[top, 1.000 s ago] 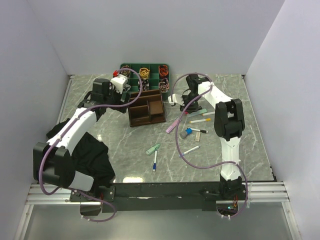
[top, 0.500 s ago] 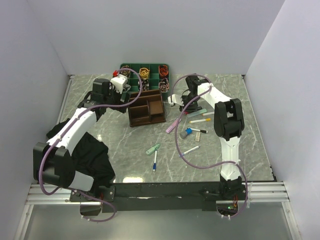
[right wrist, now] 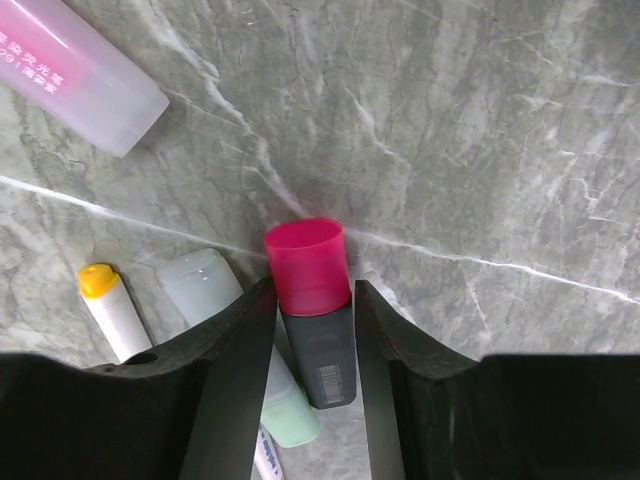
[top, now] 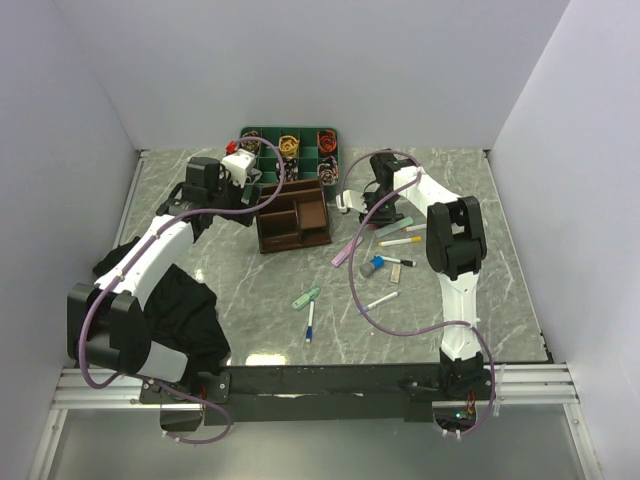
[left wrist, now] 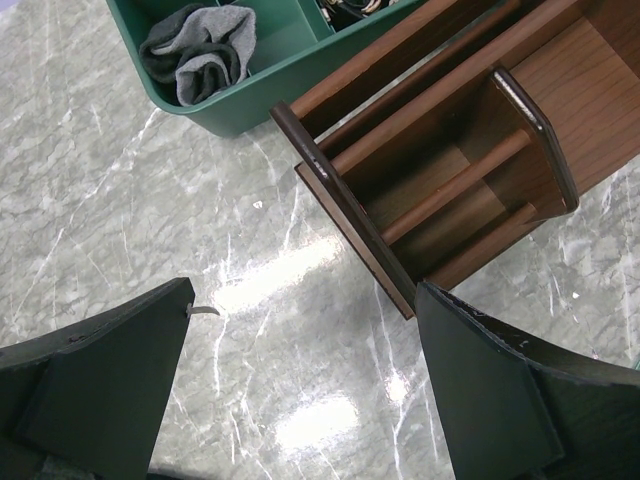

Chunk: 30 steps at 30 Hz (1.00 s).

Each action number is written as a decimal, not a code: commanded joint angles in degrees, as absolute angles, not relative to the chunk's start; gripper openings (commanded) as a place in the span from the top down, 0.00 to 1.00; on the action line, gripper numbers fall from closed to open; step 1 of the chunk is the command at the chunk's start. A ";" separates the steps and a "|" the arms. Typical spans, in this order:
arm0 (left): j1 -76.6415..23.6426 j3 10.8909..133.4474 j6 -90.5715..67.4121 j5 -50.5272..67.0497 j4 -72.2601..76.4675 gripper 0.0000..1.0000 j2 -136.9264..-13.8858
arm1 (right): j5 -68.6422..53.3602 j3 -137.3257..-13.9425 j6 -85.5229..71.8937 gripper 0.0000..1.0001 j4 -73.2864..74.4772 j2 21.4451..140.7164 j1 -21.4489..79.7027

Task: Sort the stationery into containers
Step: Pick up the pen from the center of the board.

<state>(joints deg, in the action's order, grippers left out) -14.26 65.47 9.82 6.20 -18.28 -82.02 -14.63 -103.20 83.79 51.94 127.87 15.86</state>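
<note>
My right gripper (top: 378, 206) (right wrist: 312, 290) is down on the table right of the dark brown organiser (top: 292, 215) (left wrist: 450, 150). Its jaws press both sides of a dark marker with a pink cap (right wrist: 308, 265), which lies flat on the marble. Beside that marker lie a mint marker (right wrist: 225, 315), a white pen with a yellow cap (right wrist: 110, 310) and a lilac bar (right wrist: 75, 75) (top: 347, 250). Nearer the front are a grey-blue cylinder (top: 374, 267), a mint clip (top: 306, 298), a blue pen (top: 310, 322) and a white pen (top: 382, 300). My left gripper (top: 248, 190) (left wrist: 300, 340) hangs open and empty at the organiser's left corner.
A green tray (top: 290, 143) (left wrist: 250, 95) of small sorted items stands right behind the organiser, against the back wall. A black cloth (top: 185, 310) lies under the left arm at the front left. White walls close in the table on three sides.
The right gripper has shifted slightly left and its jaws have narrowed a little around the pink-capped marker. The left arm has stayed put.
</note>
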 commanded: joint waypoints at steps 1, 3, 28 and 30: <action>-14.06 66.71 9.32 6.77 -16.52 0.01 -81.83 | -13.54 -106.87 82.89 0.55 53.96 130.07 16.87; -14.15 66.80 9.32 6.86 -16.44 0.01 -82.00 | -13.18 -107.49 82.88 0.56 54.84 130.51 17.05; -14.06 73.04 1.58 11.43 -14.24 0.00 -79.46 | -34.88 -92.83 28.60 1.00 31.23 98.28 16.17; -14.06 72.34 0.62 9.94 -13.72 0.01 -78.84 | -34.20 -85.92 16.69 1.00 20.17 93.02 17.05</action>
